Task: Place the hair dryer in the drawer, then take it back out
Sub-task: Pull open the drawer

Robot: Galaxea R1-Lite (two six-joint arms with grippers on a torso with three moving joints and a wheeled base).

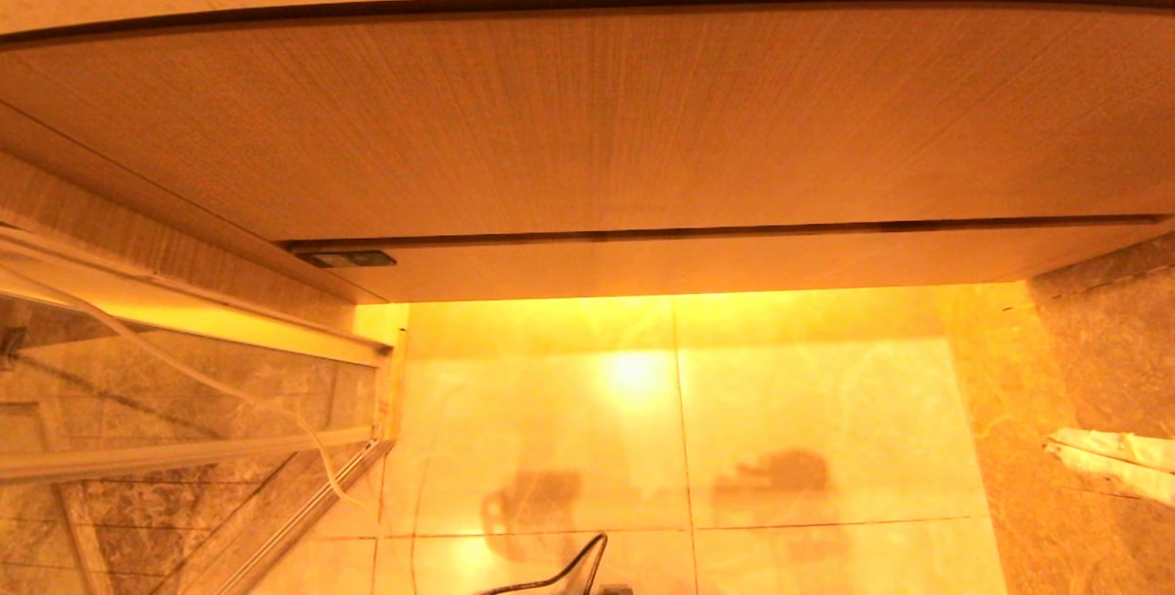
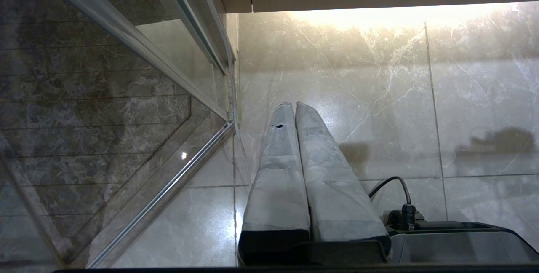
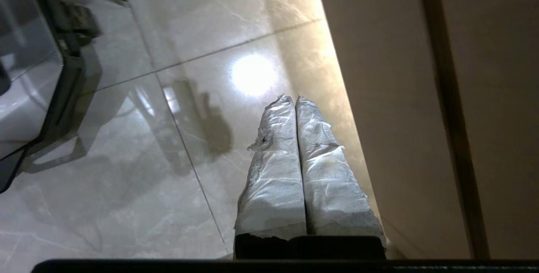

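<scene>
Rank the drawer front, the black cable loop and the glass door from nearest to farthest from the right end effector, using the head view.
From the right end effector, at the right edge:
1. Drawer front: ahead of it, with its right end closest.
2. Black cable loop: bottom centre.
3. Glass door: far left.

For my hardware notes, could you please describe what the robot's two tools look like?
Both match: the left tool and the right tool each have two long tapering fingers wrapped in crinkled pale grey-white tape, set on a black base. The left finger's wrap has a small dark hole near its tip.
</scene>
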